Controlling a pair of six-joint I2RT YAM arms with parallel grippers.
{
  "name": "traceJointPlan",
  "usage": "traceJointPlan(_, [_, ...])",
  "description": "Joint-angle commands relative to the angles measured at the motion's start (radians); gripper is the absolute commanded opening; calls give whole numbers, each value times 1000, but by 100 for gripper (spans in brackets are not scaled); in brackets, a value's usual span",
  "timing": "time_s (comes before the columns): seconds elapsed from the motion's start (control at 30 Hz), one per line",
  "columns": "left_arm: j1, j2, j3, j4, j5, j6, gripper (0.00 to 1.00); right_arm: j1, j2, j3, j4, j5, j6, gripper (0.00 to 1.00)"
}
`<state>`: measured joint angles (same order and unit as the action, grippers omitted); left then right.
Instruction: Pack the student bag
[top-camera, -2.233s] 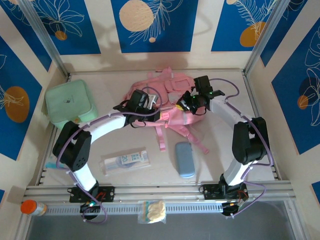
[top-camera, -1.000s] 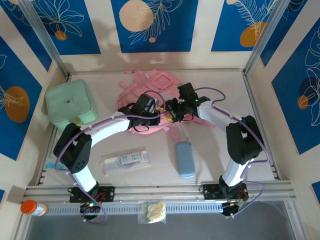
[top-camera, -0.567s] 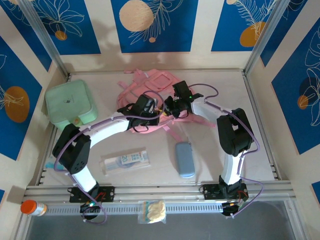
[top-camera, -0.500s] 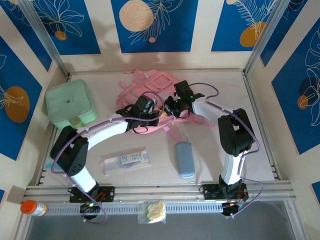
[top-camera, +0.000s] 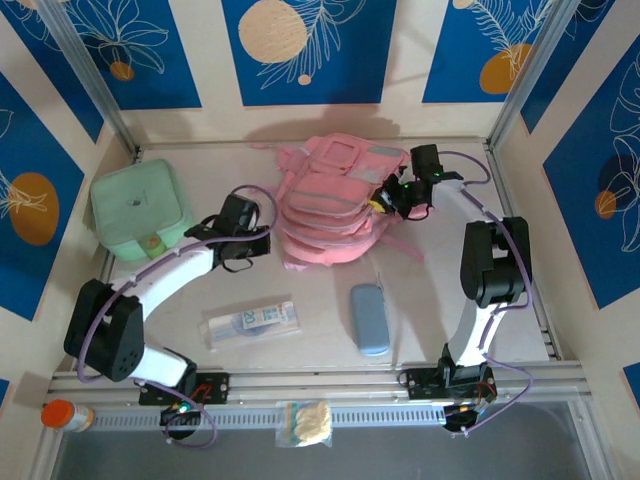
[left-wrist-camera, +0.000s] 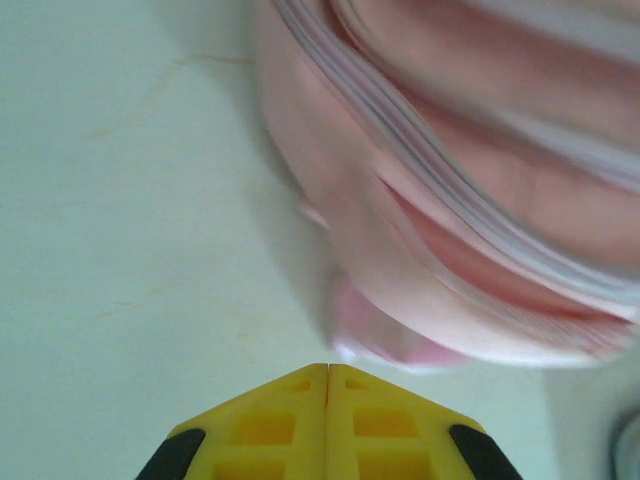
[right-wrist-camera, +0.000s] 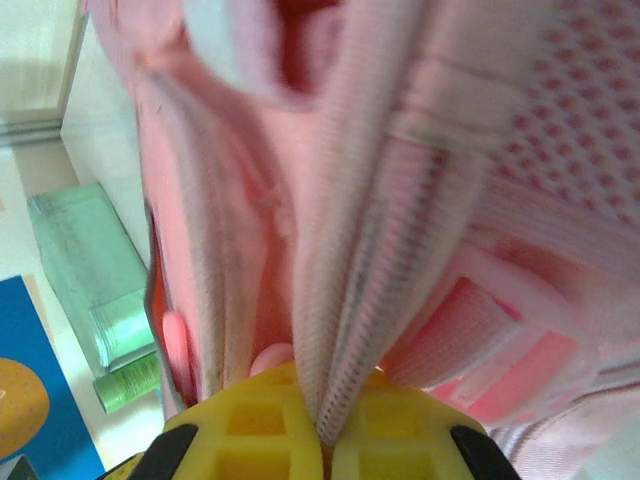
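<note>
Readying the student bag (top-camera: 335, 205) for loading, by the look of it, rather than filling it yet: lies front panels up at the back middle of the table (top-camera: 320, 295), showing no open mouth from above. Pinched at its right edge by the right gripper (right-wrist-camera: 322, 415), clamped tight on a ridged pink band running up between the yellow fingers (right-wrist-camera: 250, 430); cannot tell whether zip tape, seam or strap. Flanked on its left by the left gripper (left-wrist-camera: 327, 370), pressed fully together on nothing and hovering over bare tabletop just short of the bag's lower corner. Ringed by likely cargo, none of it touching the bag: a mint-green case (top-camera: 140, 210) well off to the left, a clear packet (top-camera: 250, 322) and a blue-grey pouch (top-camera: 370, 318) nearer the arms. Calls next, most probably, for finding a zip pull and drawing the main compartment open. Needs one pincer anchoring the fabric while the other pulls, since soft cloth like this seems apt to slide and bunch instead of parting. Only then worth reaching for the pouch or the packet.
</note>
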<state>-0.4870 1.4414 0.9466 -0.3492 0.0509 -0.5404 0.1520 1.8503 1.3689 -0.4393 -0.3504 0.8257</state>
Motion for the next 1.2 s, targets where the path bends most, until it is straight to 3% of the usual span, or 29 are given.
traceJointPlan(0.0, [-60,13,58,66,96,41,0,75,-18,37,4,-33,1,0])
traceJointPlan(0.03, [-92,16,78,77,94,45,2,86,-32,22,12,-28,21,0])
traceJointPlan(0.07, [-124,29,104,80,96,46,13,97,-44,2,34,-28,44,0])
traceJointPlan(0.27, [-280,153,267,112,39,147,25,143,-75,-21,61,-28,133,0])
traceJointPlan(0.37, [-317,245,349,106,5,192,29,155,-87,-15,53,-2,152,0])
traceJointPlan(0.6, [-326,343,363,213,-69,199,37,160,-85,-18,71,-16,189,0])
traceJointPlan(0.9, [-324,426,415,208,-204,177,40,162,-79,-15,79,-23,204,0])
traceJointPlan(1.0, [-324,448,425,237,-180,185,40,167,-76,-19,93,-28,213,0])
traceJointPlan(1.17, [-324,483,451,234,-254,113,37,175,-71,-15,98,-30,224,0])
